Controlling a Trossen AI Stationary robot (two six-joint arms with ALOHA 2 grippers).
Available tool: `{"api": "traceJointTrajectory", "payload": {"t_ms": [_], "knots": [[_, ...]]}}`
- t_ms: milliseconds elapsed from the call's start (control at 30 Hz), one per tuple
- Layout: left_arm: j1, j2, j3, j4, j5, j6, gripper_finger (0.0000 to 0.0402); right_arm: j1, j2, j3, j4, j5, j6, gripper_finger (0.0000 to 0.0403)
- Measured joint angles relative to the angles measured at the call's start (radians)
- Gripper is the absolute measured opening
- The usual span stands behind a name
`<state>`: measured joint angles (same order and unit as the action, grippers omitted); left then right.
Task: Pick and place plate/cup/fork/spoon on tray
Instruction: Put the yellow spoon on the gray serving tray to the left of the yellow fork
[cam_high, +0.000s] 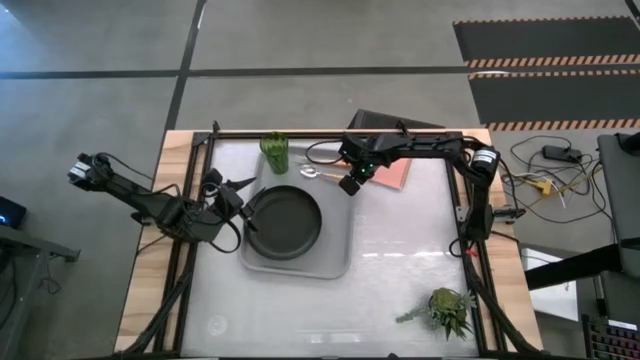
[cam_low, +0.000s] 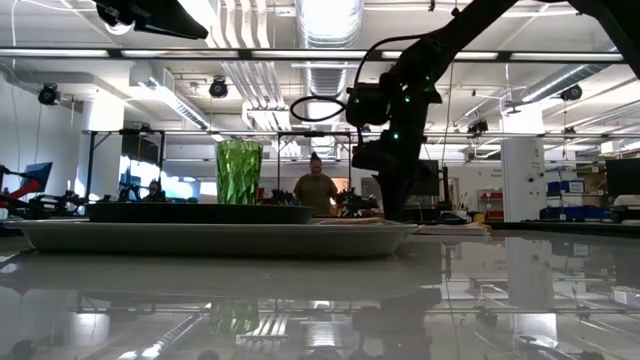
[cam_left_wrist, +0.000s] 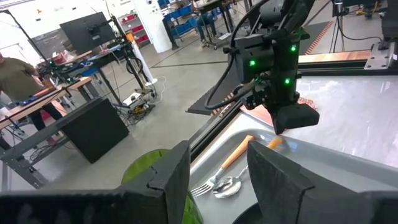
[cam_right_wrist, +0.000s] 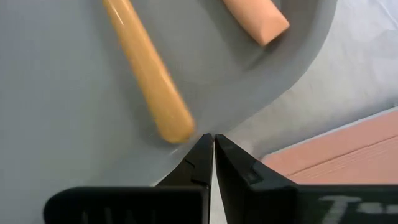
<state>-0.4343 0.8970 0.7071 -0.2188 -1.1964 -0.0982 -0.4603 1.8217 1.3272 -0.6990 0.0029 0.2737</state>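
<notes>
The light-grey tray (cam_high: 330, 262) holds the black plate (cam_high: 285, 221). The fork and spoon (cam_left_wrist: 219, 184) lie side by side in the tray's far right corner, their orange handles (cam_right_wrist: 147, 70) pointing toward its rim. The green cup (cam_high: 275, 152) stands upright in the tray's far left corner. My right gripper (cam_right_wrist: 213, 144) is shut, with its tips beside the end of one handle, over the tray's rim. My left gripper (cam_left_wrist: 221, 154) is open and empty at the plate's left side (cam_high: 232, 193).
A salmon-pink pad (cam_high: 392, 173) lies on the table right of the tray's far corner, under my right arm. A small green plant (cam_high: 448, 310) stands near the table's front right. A person (cam_low: 317, 190) shows in the room behind.
</notes>
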Motion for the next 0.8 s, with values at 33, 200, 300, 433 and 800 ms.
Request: {"api": "traceJointTrajectory", "payload": {"t_ms": [33, 200, 300, 433, 800], "knots": [[0.000, 0.000, 0.000, 0.000, 0.000, 0.000, 0.0142, 0.000, 0.000, -0.003, 0.004, 0.001, 0.002, 0.0009], [0.000, 0.000, 0.000, 0.000, 0.000, 0.000, 0.0142, 0.000, 0.000, -0.004, 0.023, 0.000, 0.004, 0.0008], [0.000, 0.000, 0.000, 0.000, 0.000, 0.000, 0.0142, 0.000, 0.000, 0.009, 0.026, -0.002, -0.007, 0.0009], [0.000, 0.000, 0.000, 0.000, -0.001, 0.000, 0.0142, 0.005, -0.018, 0.022, 0.026, -0.002, -0.011, 0.0009], [0.000, 0.000, 0.000, 0.000, -0.002, 0.000, 0.0142, 0.109, -0.014, 0.004, 0.178, -0.011, -0.033, 0.0009]]}}
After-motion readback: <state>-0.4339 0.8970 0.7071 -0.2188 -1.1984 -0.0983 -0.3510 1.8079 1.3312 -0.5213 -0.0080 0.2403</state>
